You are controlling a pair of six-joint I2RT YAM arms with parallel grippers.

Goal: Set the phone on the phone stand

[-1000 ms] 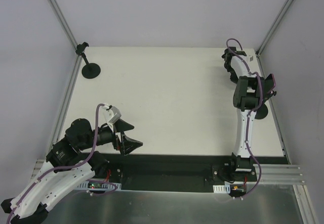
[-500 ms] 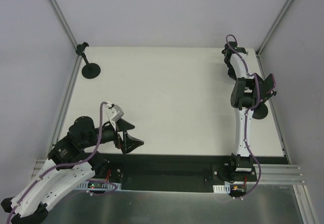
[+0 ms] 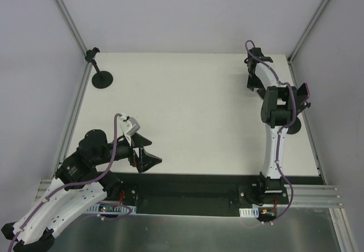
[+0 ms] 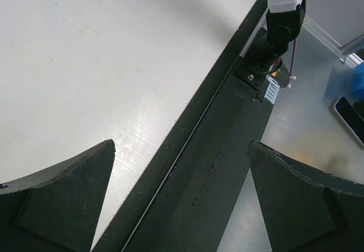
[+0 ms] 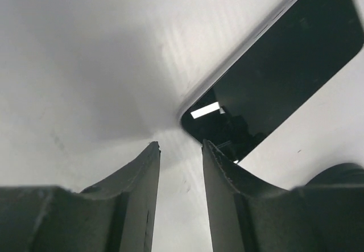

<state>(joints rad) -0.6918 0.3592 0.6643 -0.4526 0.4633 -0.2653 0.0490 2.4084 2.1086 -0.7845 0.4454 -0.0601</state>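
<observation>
The phone point(image 3: 302, 94), dark with a pinkish-purple edge, sits tilted at the right table edge above the round base of a phone stand point(image 3: 294, 127), partly hidden by the right arm. Its glossy black screen point(image 5: 273, 81) fills the upper right of the right wrist view. My right gripper point(image 3: 250, 84) is left of the phone and apart from it. Its fingers point(image 5: 179, 145) stand a little apart with nothing between them. My left gripper point(image 3: 154, 152) is wide open and empty point(image 4: 182, 147) over the table's front edge.
A second, like stand point(image 3: 102, 79) stands at the back left corner by the frame post. The black front rail point(image 4: 216, 166) and the right arm's base point(image 4: 278, 24) show in the left wrist view. A dark flat device point(image 4: 350, 112) lies on the metal bench beyond.
My right gripper has moved left and toward the back, away from the phone, which stays in place. My left arm has barely moved.
</observation>
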